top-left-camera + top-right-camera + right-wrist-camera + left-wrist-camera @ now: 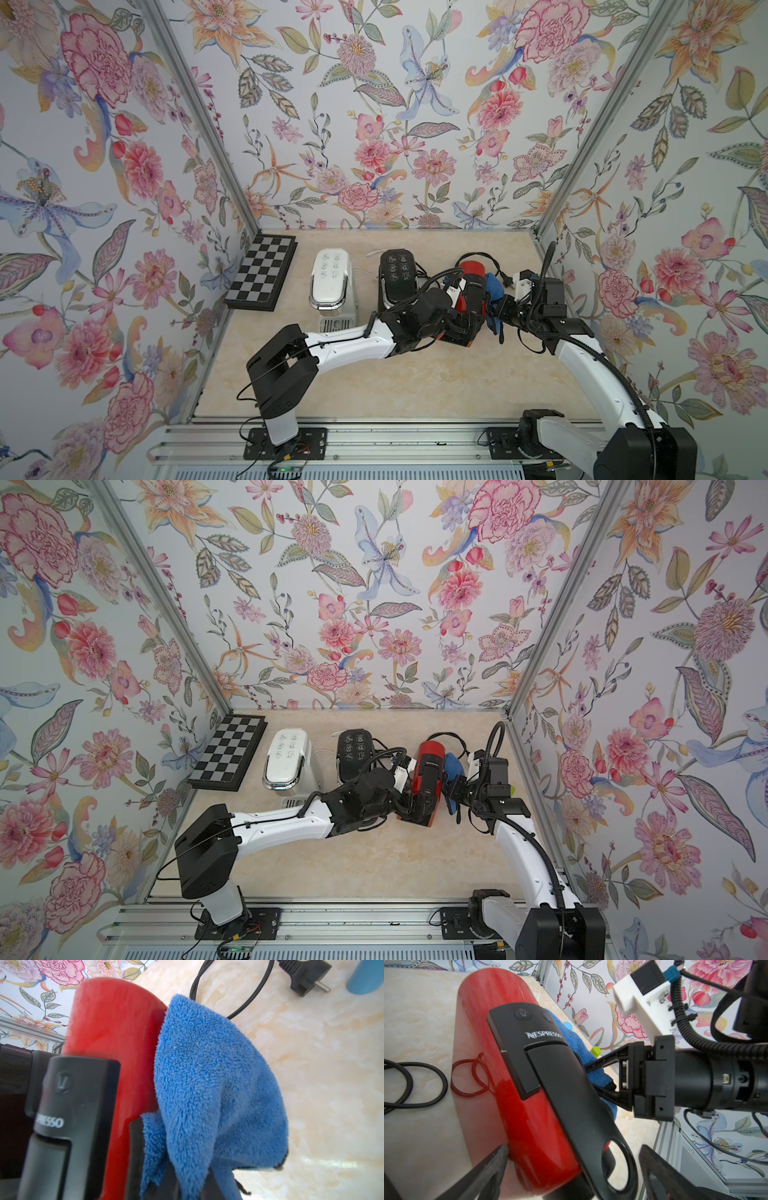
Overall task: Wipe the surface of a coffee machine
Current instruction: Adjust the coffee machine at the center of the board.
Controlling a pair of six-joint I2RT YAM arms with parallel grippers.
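Two hands work at the red machine (471, 291), which stands on the tabletop (415, 382) toward its right side, just beside a black machine (397, 274).

The step in hand looks like wiping the red shell's right flank. To do it well, I would press a broad fold of the cloth (207, 1076) flat against the curve rather than dragging an edge. The strokes should run along the length of the body, firm enough to clean yet light enough that the machine does not slide or tip. The loose lower corner should stay clear of the black lever, and the cord (245, 1001) behind is best left alone.

The right hand (596, 1080) is closed tight on a bunch of the cloth. The free part drapes against the red side, touching it.

The left hand (575, 1147) is spread wide at the front end of the machine and grips nothing. One fingertip (502, 1153) sits just beside the red flank, though contact cannot be told. The other fingertip (652, 1159) stands apart from the lever, with bare tabletop showing between. It is well placed to brace — closing gently would likely steady the body against the wiping push.
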